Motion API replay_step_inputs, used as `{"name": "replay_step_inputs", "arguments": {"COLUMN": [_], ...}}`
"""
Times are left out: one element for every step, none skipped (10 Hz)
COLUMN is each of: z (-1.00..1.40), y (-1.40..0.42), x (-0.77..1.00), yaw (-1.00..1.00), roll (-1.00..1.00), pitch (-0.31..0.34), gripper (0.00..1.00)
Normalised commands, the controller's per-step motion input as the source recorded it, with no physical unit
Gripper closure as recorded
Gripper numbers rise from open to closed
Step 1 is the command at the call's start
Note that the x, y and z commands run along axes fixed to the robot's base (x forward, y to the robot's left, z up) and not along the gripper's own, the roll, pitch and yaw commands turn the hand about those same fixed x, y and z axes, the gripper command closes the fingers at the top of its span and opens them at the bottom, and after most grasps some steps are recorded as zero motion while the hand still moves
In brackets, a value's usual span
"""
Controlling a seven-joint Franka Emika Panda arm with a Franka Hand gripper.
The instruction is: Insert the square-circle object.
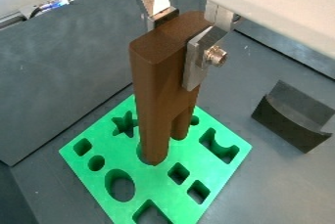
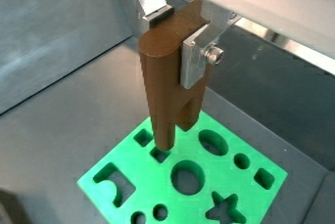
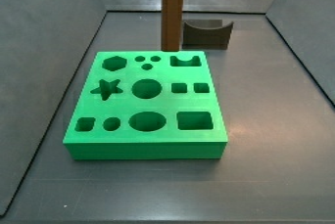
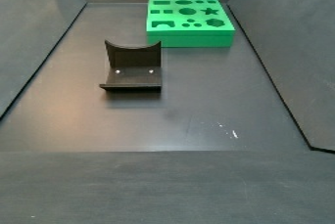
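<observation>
My gripper [image 1: 179, 37] is shut on the upper end of the square-circle object [image 1: 160, 91], a tall brown bar held upright with its two legs pointing down. Both wrist views show it [image 2: 167, 81] with silver fingers [image 2: 199, 54] on two opposite sides. The legs hang over the green slab [image 1: 112, 164] with shaped holes, near its middle. In a side view the bar [image 3: 171, 13] stands over the slab, and the gripper is out of frame. The other side view shows the slab [image 4: 190, 21] and the dark notched fixture; bar and gripper are out of view.
The dark fixture [image 4: 131, 68] with a curved notch stands on the floor apart from the slab, and also shows in other views [image 3: 206, 34] [image 1: 295, 115]. Grey walls [image 3: 53, 22] ring the dark floor [image 4: 170, 130].
</observation>
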Motion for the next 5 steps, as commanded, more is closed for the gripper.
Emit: {"name": "replay_step_inputs", "arguments": {"z": [-0.24, -0.29, -0.38, -0.27, -0.15], "y": [-0.91, -1.00, -0.92, -0.59, -0.15], "x": [0.00, 0.00, -0.04, 0.00, 0.00], "yaw": [-0.41, -0.32, -0.37, -0.70, -0.98], "roll": [0.04, 0.04, 0.03, 0.02, 0.04], "pitch": [-0.066, -0.087, -0.061, 0.000, 0.000], "gripper": [1.00, 1.00, 1.00, 1.00, 1.00]}}
